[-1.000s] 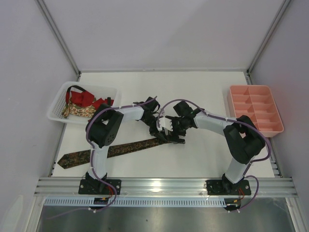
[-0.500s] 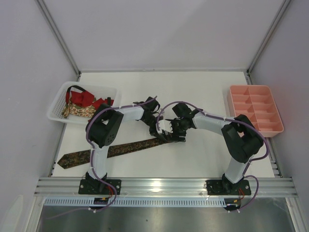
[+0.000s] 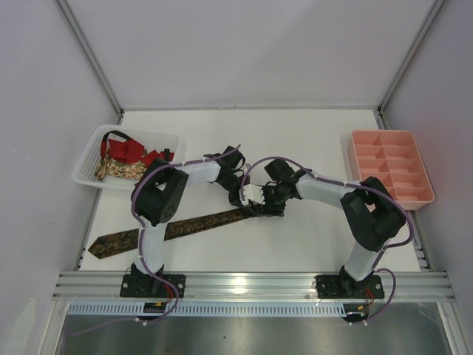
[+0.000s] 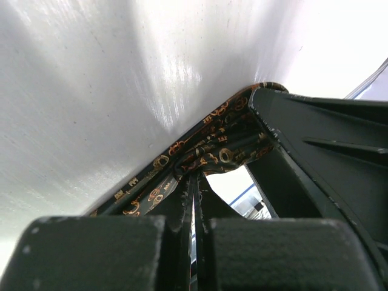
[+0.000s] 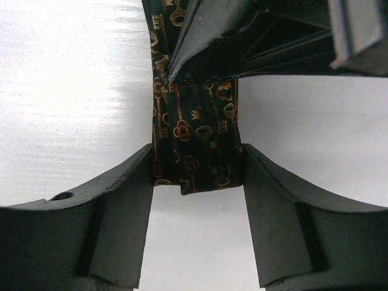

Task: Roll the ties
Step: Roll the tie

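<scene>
Dark brown tie (image 3: pixel 185 228): lies flat on the white table (image 3: pixel 310 133), running aslant from its wide pointed end at 8 o'clock up to the middle of the table, where both grippers meet.
Its look: dark ground sown with small reddish-gold figures; in the wrist views these read as little keys and clover-like rings.
Its narrow end: turned over on itself, so the cloth (image 5: pixel 194 145) lies doubled there with a blunt lower edge.
Left gripper (image 3: pixel 246 201): comes in from 10 o'clock; fingers pressed together with only a thin slit between them, the patterned cloth (image 4: pixel 200 157) pinched at their tips (image 4: pixel 194 182).
Right gripper (image 3: pixel 261 207): comes in from 3 o'clock; fingers (image 5: pixel 130 200) stand partway apart, one on each side of the doubled end, and the cloth fills the gap from pad to pad, touching both.
Red tie (image 3: pixel 131 149): heaped in the white basket (image 3: pixel 83 176) at 10 o'clock, well apart from the grippers.
Beige floral tie (image 3: pixel 118 170): in the same basket, just beside the red one and partly under it.
Pink tray (image 3: pixel 353 159): at 2 o'clock by the table's right edge, split into compartments.
</scene>
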`<state>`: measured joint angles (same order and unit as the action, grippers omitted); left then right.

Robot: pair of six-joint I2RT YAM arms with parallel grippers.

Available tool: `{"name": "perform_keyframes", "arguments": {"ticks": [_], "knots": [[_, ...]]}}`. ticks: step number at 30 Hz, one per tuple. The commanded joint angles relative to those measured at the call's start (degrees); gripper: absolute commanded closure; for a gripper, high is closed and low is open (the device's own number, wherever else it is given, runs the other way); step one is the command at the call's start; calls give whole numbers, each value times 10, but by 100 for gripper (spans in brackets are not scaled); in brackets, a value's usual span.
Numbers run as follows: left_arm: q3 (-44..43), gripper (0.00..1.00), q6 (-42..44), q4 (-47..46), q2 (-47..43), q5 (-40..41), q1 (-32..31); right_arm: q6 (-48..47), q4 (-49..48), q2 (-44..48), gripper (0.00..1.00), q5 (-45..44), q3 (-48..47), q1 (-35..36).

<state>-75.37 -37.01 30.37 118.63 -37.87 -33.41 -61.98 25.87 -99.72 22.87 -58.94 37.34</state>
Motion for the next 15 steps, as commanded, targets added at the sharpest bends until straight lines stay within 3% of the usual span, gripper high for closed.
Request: {"name": "perform_keyframes", "arguments": {"ticks": [1,15], "knots": [[-21,99,10,-4,-7,21,7,11,-8,6,42,-32,19,5],[1,84,-6,-36,-42,17,6,43,-30,15,58,-46,44,13]]}}
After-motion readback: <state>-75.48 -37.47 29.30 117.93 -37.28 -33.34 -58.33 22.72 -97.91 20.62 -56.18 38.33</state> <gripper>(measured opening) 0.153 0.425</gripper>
